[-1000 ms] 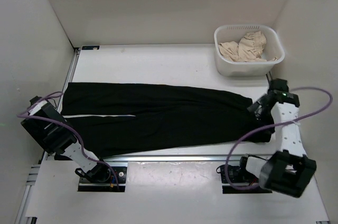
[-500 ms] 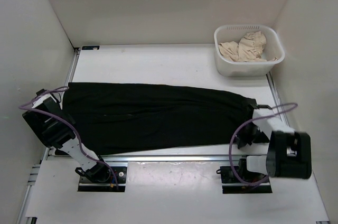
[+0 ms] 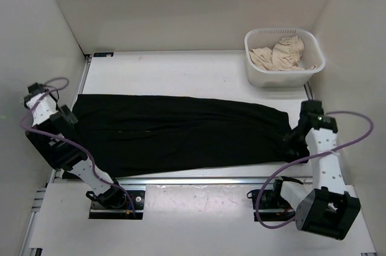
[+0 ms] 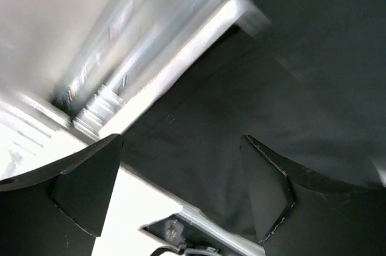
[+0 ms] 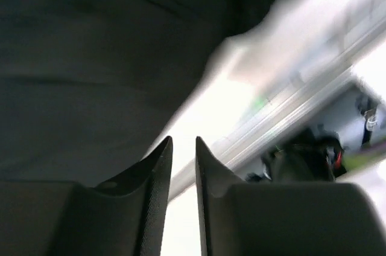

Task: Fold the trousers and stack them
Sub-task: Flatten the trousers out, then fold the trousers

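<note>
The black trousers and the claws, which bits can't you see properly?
Top view: the right arm covers the right end of the trousers.
Right wrist view: blur; whether the right claw touches cloth is unclear, and the dark wired thing cannot be named.
Left wrist view: blur smears the rail beyond the left claw.
Top view: the beige cloth in the basket is crumpled; its kind is unclear.

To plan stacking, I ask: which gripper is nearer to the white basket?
Right. The right gripper is at the end of the trousers close to the basket; the left gripper is at their opposite end.
</note>
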You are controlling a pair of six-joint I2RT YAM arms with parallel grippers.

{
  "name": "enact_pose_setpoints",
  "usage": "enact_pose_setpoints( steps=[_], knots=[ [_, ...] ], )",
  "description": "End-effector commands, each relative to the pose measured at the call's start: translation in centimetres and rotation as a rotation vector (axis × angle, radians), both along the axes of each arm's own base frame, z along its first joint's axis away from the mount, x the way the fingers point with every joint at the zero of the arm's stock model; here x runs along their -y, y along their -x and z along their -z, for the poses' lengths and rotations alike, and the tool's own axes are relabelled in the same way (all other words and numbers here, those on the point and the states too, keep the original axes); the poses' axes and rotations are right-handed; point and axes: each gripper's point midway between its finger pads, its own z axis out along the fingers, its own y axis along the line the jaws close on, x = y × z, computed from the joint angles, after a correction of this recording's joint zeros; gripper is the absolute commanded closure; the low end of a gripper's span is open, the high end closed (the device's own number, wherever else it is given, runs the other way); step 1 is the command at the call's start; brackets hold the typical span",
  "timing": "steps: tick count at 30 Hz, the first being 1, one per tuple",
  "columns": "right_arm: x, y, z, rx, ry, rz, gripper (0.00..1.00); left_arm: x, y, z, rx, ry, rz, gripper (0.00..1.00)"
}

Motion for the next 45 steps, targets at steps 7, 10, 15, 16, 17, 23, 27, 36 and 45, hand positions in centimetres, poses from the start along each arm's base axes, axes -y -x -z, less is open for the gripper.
enact_pose_setpoints(
  steps=[7,10,15,16,17,23,27,36,45],
  knots=[
    [1.8,-13.4,-7.7,0.216,0.028,-0.143,0.44,4.2,-10.3,-4.4,0.097,-0.054,0.251,0.07],
    [2.1,-16.9,-5.5,0.179,0.003,-0.138,0.41,3.6,-13.8,-3.0,0.079,-0.124,0.288,0.07],
    [2.6,-22.5,-1.5,0.164,-0.040,-0.054,0.38,1.9,-15.4,1.0,-0.027,-0.160,0.281,0.09],
    [2.4,-23.4,-0.8,0.167,-0.040,-0.063,0.38,2.6,-14.7,1.9,-0.057,-0.143,0.293,0.09],
    [2.8,-24.5,0.4,0.140,-0.032,-0.040,0.38,2.8,-14.1,2.8,-0.082,-0.129,0.295,0.10],
    [3.8,-26.5,5.9,0.031,0.002,0.026,0.29,2.8,-17.6,-0.1,0.059,-0.126,0.304,0.07],
    [3.6,-25.1,9.1,-0.064,-0.011,0.026,0.41,2.2,-22.6,-5.1,0.253,-0.155,0.319,0.03],
    [6.0,-23.7,9.1,-0.091,0.043,0.020,1.00,2.0,-27.2,1.4,0.239,-0.084,0.346,0.00],
    [7.9,-26.5,2.4,0.024,0.139,-0.074,1.00,2.1,-26.7,7.7,0.148,-0.038,0.343,0.00]
  ],
)
